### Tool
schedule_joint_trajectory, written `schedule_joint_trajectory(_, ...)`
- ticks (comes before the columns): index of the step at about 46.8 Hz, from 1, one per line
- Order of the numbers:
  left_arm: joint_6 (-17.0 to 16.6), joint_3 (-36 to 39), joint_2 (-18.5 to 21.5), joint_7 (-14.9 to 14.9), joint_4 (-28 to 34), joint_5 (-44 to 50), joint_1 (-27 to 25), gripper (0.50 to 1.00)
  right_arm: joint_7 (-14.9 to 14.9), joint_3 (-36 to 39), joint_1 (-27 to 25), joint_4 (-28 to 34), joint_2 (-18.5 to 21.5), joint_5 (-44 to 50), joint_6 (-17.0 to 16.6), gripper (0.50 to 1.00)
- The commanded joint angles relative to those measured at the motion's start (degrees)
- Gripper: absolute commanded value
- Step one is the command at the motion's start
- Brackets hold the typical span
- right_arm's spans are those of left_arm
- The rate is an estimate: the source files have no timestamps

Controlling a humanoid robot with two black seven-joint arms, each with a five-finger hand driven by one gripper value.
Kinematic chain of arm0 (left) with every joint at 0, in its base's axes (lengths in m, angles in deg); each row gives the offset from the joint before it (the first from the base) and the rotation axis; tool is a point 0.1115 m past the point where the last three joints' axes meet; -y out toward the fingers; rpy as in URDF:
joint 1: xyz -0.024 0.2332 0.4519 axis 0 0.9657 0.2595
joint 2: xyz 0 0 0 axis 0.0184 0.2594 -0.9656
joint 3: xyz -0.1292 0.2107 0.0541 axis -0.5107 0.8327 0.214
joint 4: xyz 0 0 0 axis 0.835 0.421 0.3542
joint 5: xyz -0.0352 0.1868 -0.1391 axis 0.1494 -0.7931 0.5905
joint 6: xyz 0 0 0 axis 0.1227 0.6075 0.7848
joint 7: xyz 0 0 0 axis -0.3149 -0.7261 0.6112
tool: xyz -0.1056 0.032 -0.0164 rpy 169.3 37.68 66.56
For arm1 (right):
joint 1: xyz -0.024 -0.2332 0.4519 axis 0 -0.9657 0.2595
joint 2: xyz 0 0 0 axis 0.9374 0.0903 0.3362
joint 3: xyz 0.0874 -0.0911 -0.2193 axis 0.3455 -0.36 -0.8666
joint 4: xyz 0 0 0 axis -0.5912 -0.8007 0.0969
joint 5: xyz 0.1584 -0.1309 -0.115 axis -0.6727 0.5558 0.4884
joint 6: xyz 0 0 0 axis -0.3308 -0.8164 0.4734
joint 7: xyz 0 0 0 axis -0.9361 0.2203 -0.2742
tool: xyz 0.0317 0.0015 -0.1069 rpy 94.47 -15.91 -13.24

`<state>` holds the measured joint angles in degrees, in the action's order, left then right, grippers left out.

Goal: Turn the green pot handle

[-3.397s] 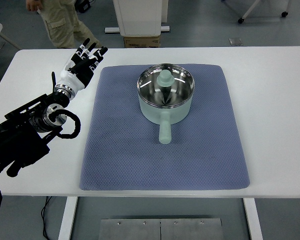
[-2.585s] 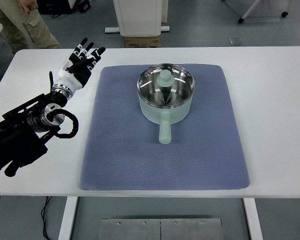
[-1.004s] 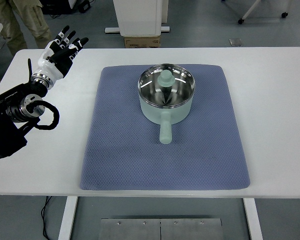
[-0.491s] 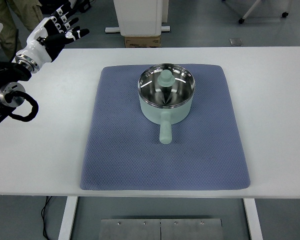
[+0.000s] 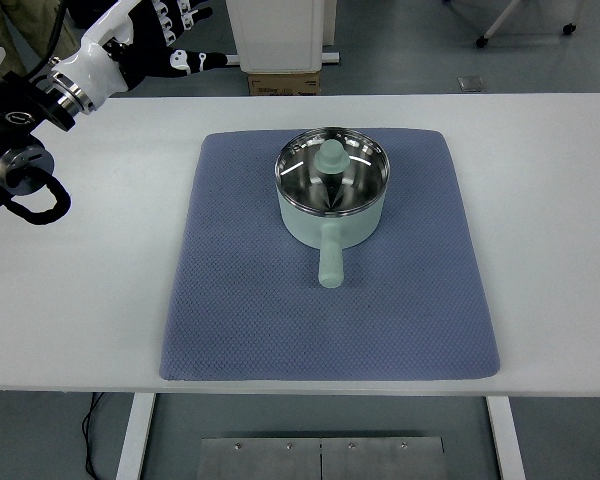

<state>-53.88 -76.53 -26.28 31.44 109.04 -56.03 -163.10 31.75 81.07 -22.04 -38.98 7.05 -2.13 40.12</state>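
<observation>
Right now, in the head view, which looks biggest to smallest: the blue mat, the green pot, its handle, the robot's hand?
1. Blue mat
2. Green pot
3. Left hand and handle look alike; the hand is cut off at the top edge.

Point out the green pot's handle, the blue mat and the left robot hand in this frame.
green pot's handle (image 5: 330,262), head view, middle of the handle's length.
blue mat (image 5: 240,300), head view, bare patch left of the handle.
left robot hand (image 5: 145,38), head view, back of the palm, top left corner.
</observation>
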Motion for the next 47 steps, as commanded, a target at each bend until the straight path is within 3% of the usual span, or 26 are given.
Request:
schedule_joint_trajectory(1, 0.00, -0.04, -0.05, 0.08, 0.21, -0.44, -0.38, 1.000, 0.01, 0.00, -0.01, 0.00, 0.00, 0.00, 0.00, 1.000)
schedule_joint_trajectory(23, 0.35, -0.47, -4.26, -0.53, 1.35, -16.60, -6.53, 1.000, 0.01, 0.00, -0.01, 0.00, 0.00, 0.00, 0.00, 1.000)
schedule_joint_trajectory(38, 0.35, -0.30, -4.79, -0.97, 9.52, -30.84, -8.20, 1.000, 0.01, 0.00, -0.01, 0.00, 0.00, 0.00, 0.00, 1.000)
schedule_joint_trajectory(47, 0.70, -0.21, -7.16, -4.05, 11.81, -41.12, -8.38, 1.000, 0.01, 0.00, -0.01, 0.00, 0.00, 0.00, 0.00, 1.000)
